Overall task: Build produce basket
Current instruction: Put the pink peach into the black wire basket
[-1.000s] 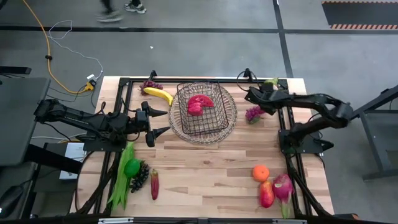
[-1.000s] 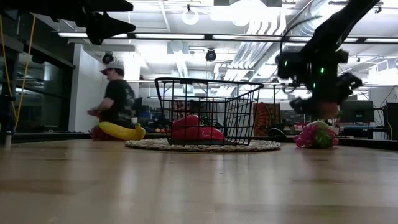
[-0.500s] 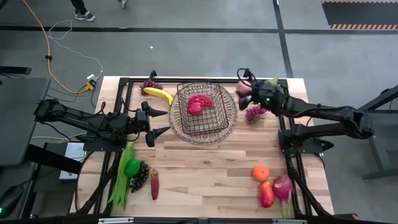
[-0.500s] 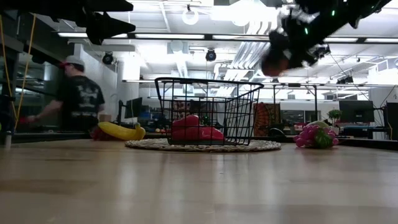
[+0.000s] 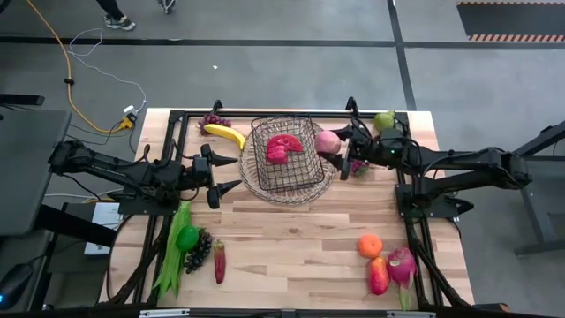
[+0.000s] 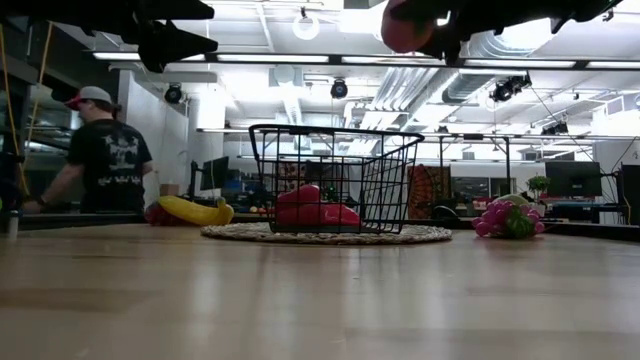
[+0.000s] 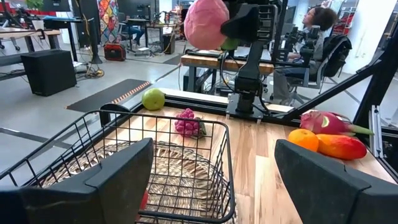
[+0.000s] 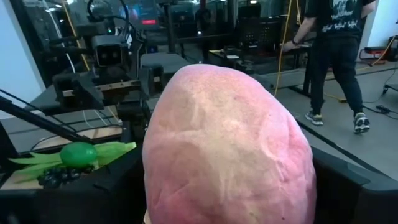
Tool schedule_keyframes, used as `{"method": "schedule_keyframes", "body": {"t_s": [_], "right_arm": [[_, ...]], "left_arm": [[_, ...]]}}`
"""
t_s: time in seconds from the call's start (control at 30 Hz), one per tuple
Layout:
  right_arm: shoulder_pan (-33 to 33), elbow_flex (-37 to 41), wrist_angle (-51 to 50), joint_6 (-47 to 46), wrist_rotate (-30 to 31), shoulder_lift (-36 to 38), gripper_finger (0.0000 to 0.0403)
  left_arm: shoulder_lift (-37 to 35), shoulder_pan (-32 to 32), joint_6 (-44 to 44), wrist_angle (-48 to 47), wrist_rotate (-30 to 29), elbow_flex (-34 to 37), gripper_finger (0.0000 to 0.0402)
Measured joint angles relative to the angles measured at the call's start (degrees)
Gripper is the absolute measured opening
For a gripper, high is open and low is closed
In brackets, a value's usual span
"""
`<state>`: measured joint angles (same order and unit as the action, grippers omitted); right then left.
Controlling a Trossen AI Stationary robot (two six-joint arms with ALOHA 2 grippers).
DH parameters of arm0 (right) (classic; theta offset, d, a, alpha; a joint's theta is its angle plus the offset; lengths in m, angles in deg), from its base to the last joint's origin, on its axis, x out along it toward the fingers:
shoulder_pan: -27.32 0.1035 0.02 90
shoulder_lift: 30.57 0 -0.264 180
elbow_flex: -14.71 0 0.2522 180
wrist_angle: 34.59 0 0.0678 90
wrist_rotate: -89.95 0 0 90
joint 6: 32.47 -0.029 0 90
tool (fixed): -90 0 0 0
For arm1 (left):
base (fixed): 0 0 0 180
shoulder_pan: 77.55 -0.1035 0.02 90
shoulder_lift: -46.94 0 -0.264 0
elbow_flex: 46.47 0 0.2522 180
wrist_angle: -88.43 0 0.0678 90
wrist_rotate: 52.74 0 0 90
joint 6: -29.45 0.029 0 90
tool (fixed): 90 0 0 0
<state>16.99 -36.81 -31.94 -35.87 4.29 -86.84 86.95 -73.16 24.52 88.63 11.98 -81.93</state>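
Note:
The dark wire basket (image 5: 284, 168) stands on a round wicker tray (image 5: 327, 172) at the table's far middle, with a red watermelon slice (image 5: 284, 146) inside it. My right gripper (image 5: 334, 144) reaches in level from the right and is shut on a round pink fruit (image 5: 327, 140), high above the tray's right rim. This fruit also shows in the low view (image 6: 407, 24) and the left wrist view (image 7: 206, 23). My left gripper (image 5: 231, 173) waits open, just left of the basket and pointing at it. My right gripper pinches the pink fruit between its two fingers, which lie on the fruit's opposite sides (image 8: 155, 180). The fingers come level from the table's right. The fruit is lifted clear, well above the basket's rim height, its free end toward the basket.
A banana (image 5: 226, 134) and dark grapes (image 5: 212, 121) lie far left of the basket. A pear (image 5: 384, 118) and pink grapes (image 5: 360, 164) lie to the far right. A long leafy green vegetable, a green oval fruit, dark grapes and a slim red vegetable lie near left. An orange (image 5: 370, 245) and a dragon fruit (image 5: 402, 265) lie near right. A person (image 6: 98, 150) stands beyond the table.
My right gripper has risen from the table's far right with the pink fruit, which has come clear of the table. It has swung from pointing down to level and carried the fruit left toward the basket.

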Motion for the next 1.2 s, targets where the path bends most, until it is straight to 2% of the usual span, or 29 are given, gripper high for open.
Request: {"method": "schedule_keyframes", "body": {"t_s": [0.07,0.23,0.37,0.63,0.8,1.0,1.2], "right_arm": [[-0.06,0.0,0.36,-0.23,0.21,0.0,0.0312],[-0.28,-0.26,1.66,1.52,6.32,-1.08,0.0313],[-1.32,-5.35,-0.38,5.5,5.59,-6.17,0.0314],[-4.21,-27.15,-25.99,14.84,-1.5,-24.98,0.0314],[-6.0,-39.34,-41.01,20.91,-0.78,-37.22,0.0314],[-8.06,-48.72,-53.05,27.12,1.52,-49.44,0.0314],[-8.55,-54.77,-59.11,29.4,1.68,-58.26,0.0314]], "left_arm": [[0.0,0.0,0.0,0.01,0.0,0.0,0.0323],[0.0,0.0,0.12,-0.01,0.0,0.0,0.0323],[0.02,0.0,0.1,-0.02,-0.77,0.0,0.0323],[1.92,-0.02,-0.21,-0.03,-1.13,0.0,0.0323],[3.43,-0.02,-0.87,0.06,-1.12,0.0,0.0323],[4.67,-0.02,-0.89,0.87,-1.11,0.0,0.0323],[4.75,-0.02,-0.9,0.89,-1.11,0.0,0.0323]]}}
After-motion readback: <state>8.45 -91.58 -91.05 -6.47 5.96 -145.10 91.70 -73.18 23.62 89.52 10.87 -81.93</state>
